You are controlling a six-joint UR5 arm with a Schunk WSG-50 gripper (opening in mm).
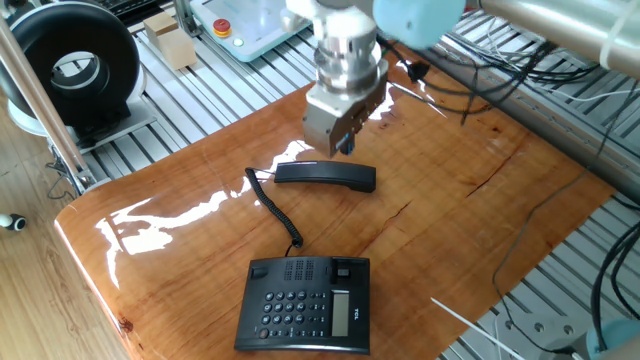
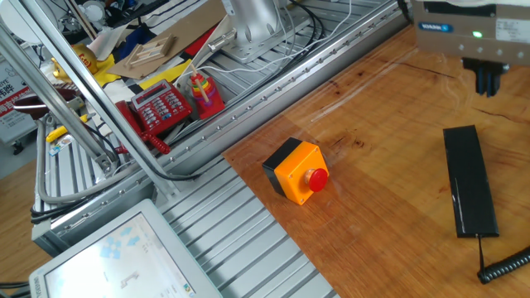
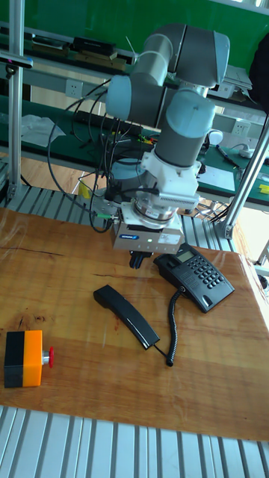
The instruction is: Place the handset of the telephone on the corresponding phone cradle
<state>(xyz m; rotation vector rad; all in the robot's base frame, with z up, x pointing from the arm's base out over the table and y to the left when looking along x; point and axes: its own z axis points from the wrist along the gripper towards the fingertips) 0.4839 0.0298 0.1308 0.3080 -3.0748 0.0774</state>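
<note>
- While the slim black plastic handset (image 1: 326, 175) lies flat on the glossy wooden tabletop (image 1: 450, 230), mid-frame, my gripper (image 1: 343, 144) hovers well above it, empty, fingers close together.
- Its long axis runs left-right; I'm over its middle.
- The black desk telephone (image 1: 304, 303) sits lower in frame, its cradle (image 1: 312, 269) bare.

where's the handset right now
The handset lies flat on the wooden table, off the telephone and joined to it by the coiled cord. The end effector hovers well above it.
</note>
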